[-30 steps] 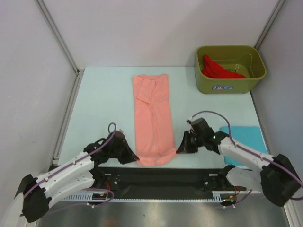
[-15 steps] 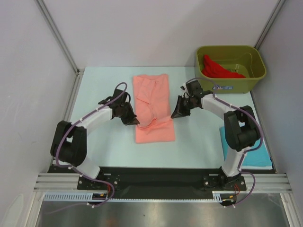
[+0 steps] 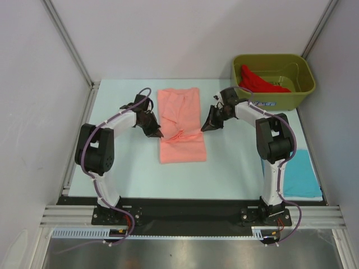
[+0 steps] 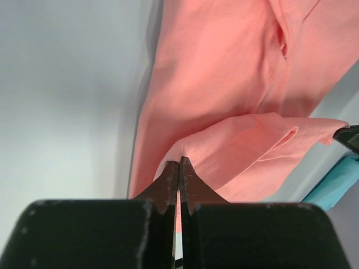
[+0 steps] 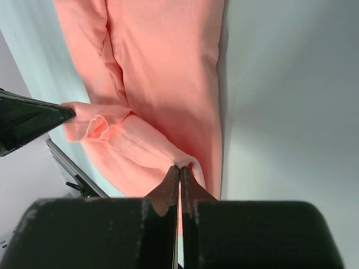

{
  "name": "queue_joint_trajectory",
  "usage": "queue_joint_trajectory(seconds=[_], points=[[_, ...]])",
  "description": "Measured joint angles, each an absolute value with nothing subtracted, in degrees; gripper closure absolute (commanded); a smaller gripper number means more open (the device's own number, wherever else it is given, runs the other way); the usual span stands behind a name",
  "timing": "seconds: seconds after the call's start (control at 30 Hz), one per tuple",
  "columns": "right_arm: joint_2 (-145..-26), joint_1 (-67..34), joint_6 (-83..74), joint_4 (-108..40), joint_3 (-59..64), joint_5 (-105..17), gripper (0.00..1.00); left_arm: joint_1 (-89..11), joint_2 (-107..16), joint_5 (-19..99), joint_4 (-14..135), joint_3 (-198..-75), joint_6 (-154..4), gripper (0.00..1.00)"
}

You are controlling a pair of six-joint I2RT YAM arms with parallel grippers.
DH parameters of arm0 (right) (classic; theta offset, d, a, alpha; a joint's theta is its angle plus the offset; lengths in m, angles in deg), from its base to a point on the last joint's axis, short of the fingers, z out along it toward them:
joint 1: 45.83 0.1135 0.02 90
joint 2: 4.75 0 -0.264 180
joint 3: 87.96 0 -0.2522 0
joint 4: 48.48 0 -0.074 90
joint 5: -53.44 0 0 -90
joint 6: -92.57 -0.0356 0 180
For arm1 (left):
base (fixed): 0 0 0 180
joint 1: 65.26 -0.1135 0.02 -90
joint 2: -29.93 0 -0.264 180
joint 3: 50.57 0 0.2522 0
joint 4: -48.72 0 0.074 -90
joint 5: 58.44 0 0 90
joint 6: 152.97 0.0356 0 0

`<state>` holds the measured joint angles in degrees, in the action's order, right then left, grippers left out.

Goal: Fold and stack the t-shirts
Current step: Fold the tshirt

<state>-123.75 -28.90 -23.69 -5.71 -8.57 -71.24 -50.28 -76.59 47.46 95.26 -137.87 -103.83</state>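
The salmon-pink t-shirt [image 3: 180, 126] lies as a long strip in the middle of the table, its near hem lifted and doubled back over the rest. My left gripper [image 3: 159, 133] is shut on the left corner of that hem [image 4: 185, 159]. My right gripper [image 3: 205, 128] is shut on the hem's right corner [image 5: 193, 162]. Both pinches show in the wrist views, at the left gripper [image 4: 179, 162] and the right gripper [image 5: 179, 168]. A turquoise-blue t-shirt [image 3: 303, 174] lies flat at the near right. A bright red t-shirt [image 3: 258, 81] sits bunched in the tub.
The olive-green tub [image 3: 297, 92] stands at the far right corner. Grey walls with metal rails close in the table on the left, back and right. Both arms arch from the near edge out to mid-table.
Both grippers have carried the pink shirt's near hem away from the near edge toward the far end, doubling the lower part over the upper; the shirt's footprint is shorter now.
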Motion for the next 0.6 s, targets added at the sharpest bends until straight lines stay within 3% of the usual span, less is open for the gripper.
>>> queue_joint_trajectory(seconds=[0.6], points=[[-130.2,-30.0,-23.7,-5.0,-15.1,-74.6,1.00,-51.9,-81.8,48.3,96.7,-142.9,-103.3,1.00]])
